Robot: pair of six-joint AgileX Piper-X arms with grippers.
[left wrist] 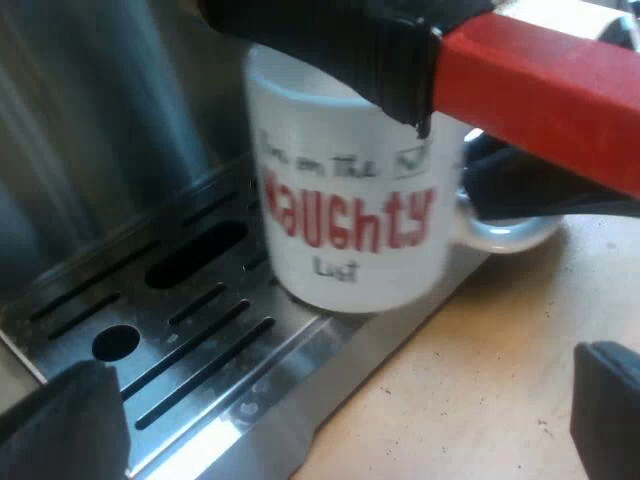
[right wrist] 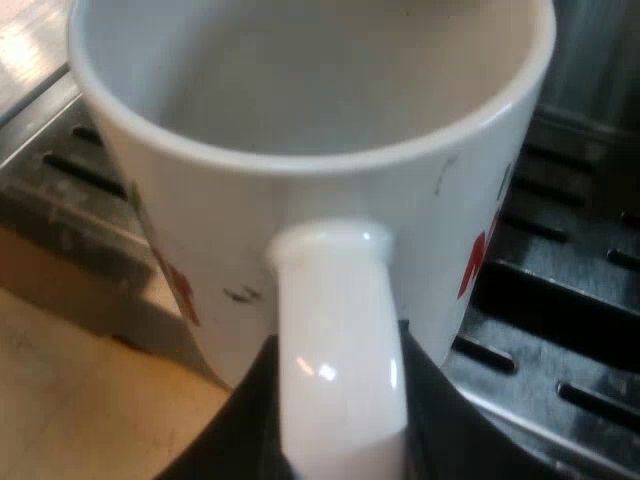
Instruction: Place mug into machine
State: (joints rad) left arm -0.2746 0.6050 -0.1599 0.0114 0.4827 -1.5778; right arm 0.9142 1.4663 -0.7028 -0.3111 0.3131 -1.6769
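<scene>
Mug: the white mug (left wrist: 345, 215), with red "NAUGHTY" lettering on its side, stood upright on the machine's drip tray (left wrist: 200, 330), close to the tray edge that met the tabletop (left wrist: 480, 380).
Mug base: it sat at the slotted grate; I could not tell whether it rested there with its full weight or was held just off it.
Mug handle: the white loop (right wrist: 335, 350) pointed away from the machine, out over the tabletop.
Right hand: the right hand (right wrist: 340, 445) was clamped on the mug handle, one black finger pressed against each side of the loop. In the left wrist view it appeared as a dark shape at that same handle.
Left hand: the left hand (left wrist: 337, 400) hung near the tray's edge, just short of the mug. Its two black fingers (left wrist: 65, 420) were wide apart with nothing between them, one over the grate and one over the tabletop.
Espresso machine: its brushed steel front (left wrist: 100, 120) rose just behind the tray and the mug.
Drip tray: it was metal, with long slots, one wider oval opening and a round hole beside the mug.
Holder's handle: the dark handle (left wrist: 330, 40) crossed just above the mug's rim, and its red end (left wrist: 550, 95) reached out past the mug over the mug handle.
Tabletop: it was pale wood, touching the tray's edge.
</scene>
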